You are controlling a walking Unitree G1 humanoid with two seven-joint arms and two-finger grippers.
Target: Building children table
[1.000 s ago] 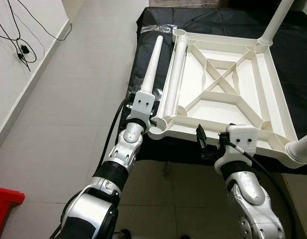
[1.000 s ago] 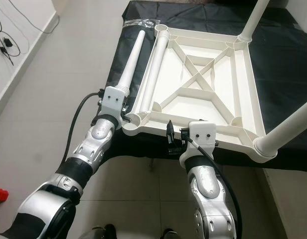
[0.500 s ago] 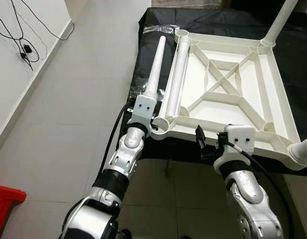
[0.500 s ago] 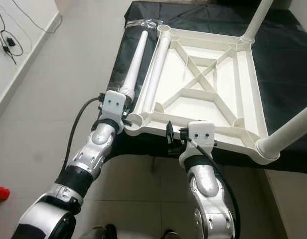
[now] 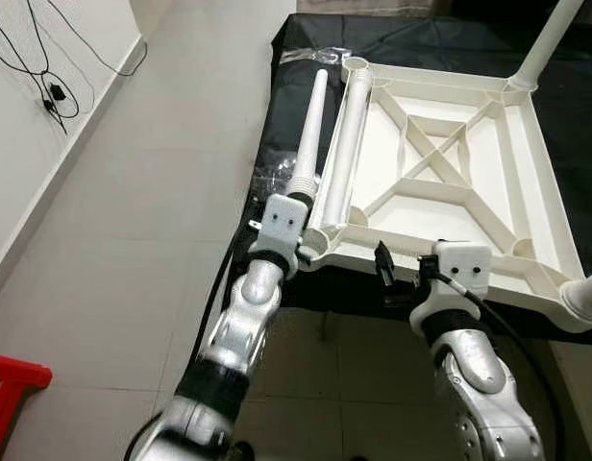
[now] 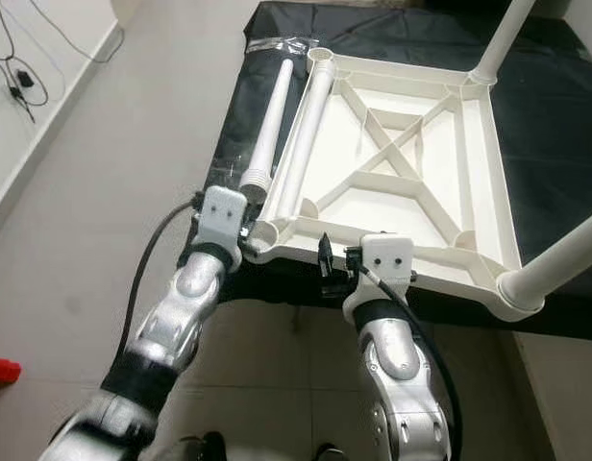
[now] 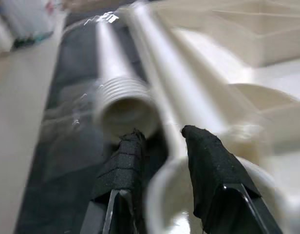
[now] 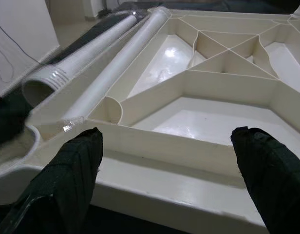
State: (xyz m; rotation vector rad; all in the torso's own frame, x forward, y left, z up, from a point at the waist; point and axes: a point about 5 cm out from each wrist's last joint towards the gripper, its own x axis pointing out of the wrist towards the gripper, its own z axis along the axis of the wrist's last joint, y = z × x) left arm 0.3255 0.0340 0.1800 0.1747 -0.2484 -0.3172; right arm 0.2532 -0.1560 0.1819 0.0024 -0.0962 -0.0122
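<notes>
A cream tabletop point(image 5: 450, 192) lies upside down on a black-covered surface. One white leg stands in its far right corner point(image 5: 541, 43) and another in its near right corner point(image 5: 586, 296). A loose leg point(image 5: 310, 125) lies on the cloth along the tabletop's left side, threaded end point(image 7: 123, 100) toward me. Another tube point(image 5: 346, 144) lies inside the left rim. My left gripper point(image 7: 159, 141) is open at the near left corner socket point(image 5: 318, 240), just short of the threaded end. My right gripper point(image 8: 167, 132) is wide open before the near rim point(image 8: 159, 146), holding nothing.
The black cloth point(image 5: 296, 38) ends at an edge on the left, with pale tiled floor point(image 5: 133, 240) beyond it. Crumpled clear plastic point(image 5: 315, 55) lies at the loose leg's far end. Cables point(image 5: 46, 91) hang on the left wall. A red object point(image 5: 12, 384) is on the floor.
My left wrist has drawn back a little along the loose leg toward the near left corner, uncovering the threaded end. The right arm has stayed put. The camera shifted slightly.
</notes>
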